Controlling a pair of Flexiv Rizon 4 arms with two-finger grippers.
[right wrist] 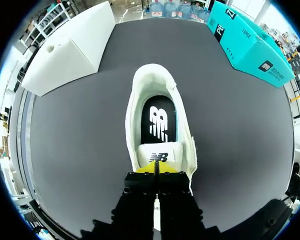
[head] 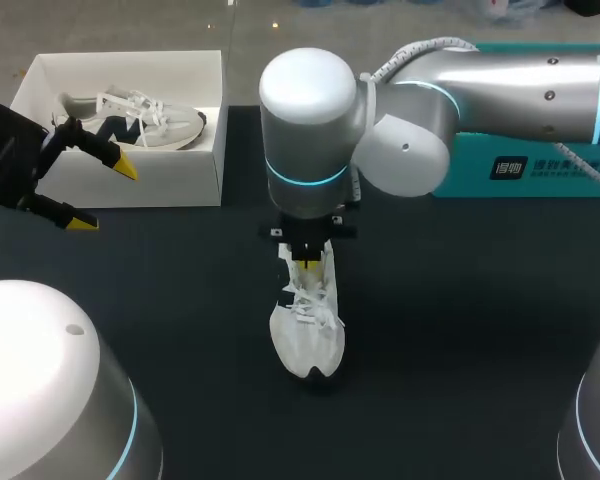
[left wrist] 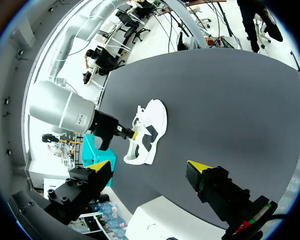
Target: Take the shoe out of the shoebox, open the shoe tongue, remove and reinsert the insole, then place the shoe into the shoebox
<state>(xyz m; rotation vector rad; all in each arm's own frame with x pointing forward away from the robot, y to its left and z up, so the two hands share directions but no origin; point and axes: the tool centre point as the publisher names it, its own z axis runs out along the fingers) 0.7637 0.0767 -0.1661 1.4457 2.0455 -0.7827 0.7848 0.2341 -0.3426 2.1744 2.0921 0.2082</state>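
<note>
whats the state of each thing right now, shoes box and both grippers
white mesh sneaker: upright on the dark table
tongue: lifted open
black insole: seated inside the sneaker
right gripper: shut on the tongue
left gripper: open, empty
white cardboard shoebox: open, lid off, grey-and-white sneaker inside

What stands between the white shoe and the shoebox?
Nothing on the table lies between the shoe and the shoebox. My left hand hovers open at the box's front, and another shoe already lies inside.
</note>
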